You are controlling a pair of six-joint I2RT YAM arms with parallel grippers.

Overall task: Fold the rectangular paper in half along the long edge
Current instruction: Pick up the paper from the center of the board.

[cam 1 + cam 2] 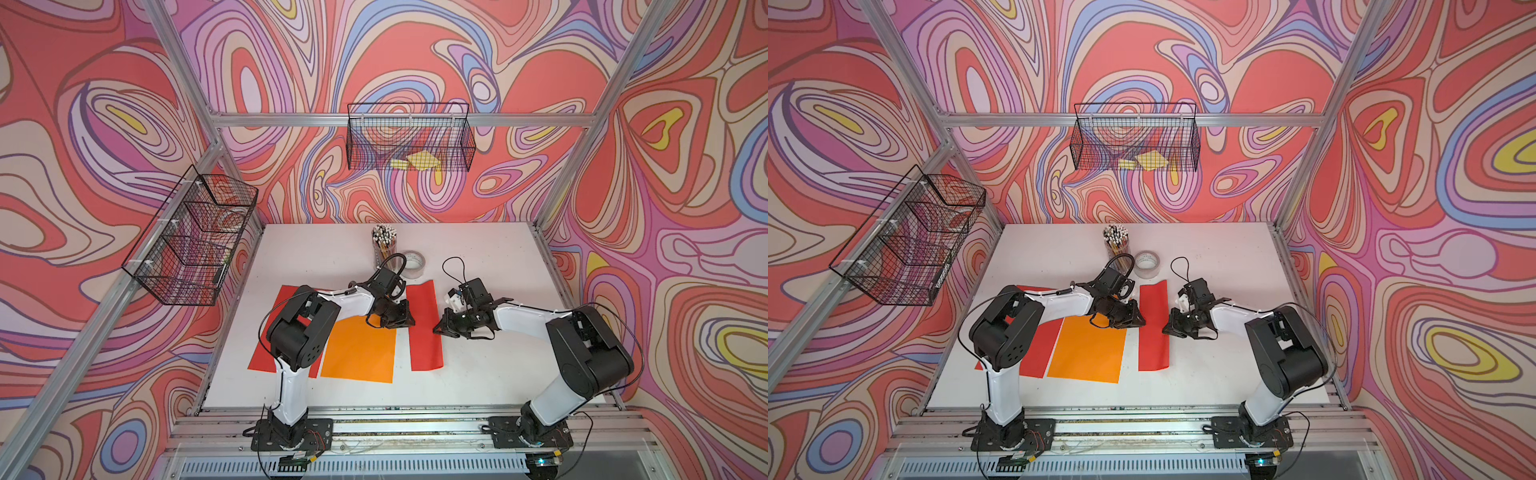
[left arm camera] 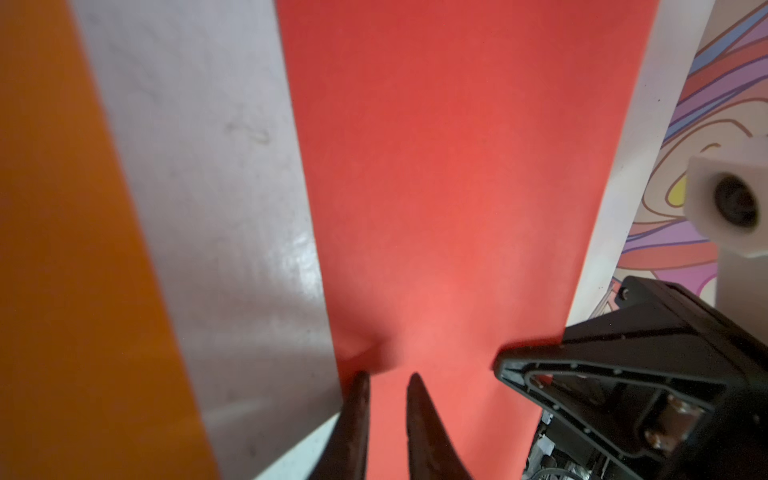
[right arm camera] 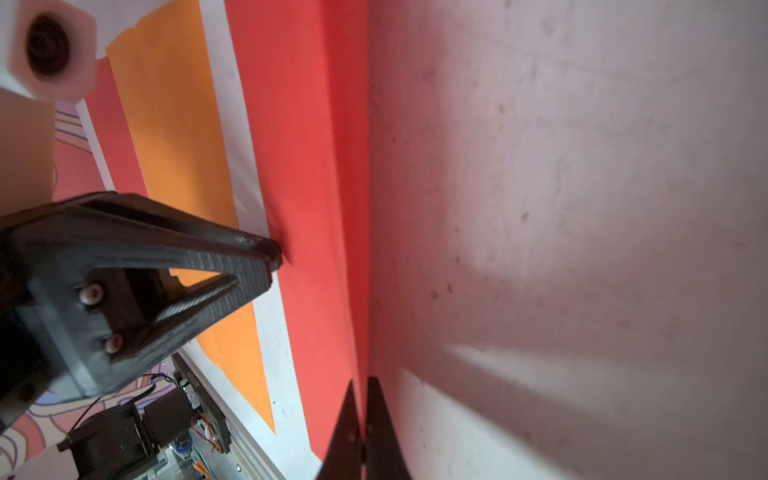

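The white tabletop [image 1: 490,374] carries both arms at its near edge. The left arm [image 1: 345,301] bends its elbow high and stretches its forearm toward the middle. The right arm [image 1: 519,320] mirrors it from the other side. Both wrists tip down.

The folded red paper [image 1: 424,340] lies as a narrow strip right of the middle, its long edges running near to far.

The left gripper [image 2: 388,380] stands slightly parted at the strip's left edge, tips on or just above it. The right gripper [image 3: 362,386] is clenched at the strip's right edge; whether it pinches paper I cannot tell.

An orange sheet [image 1: 359,349] lies left of the strip across a bare band. Bare tabletop runs from the strip to the right edge. A tape roll [image 1: 413,264] and a pencil cup [image 1: 384,245] stand beyond the strip's far end.
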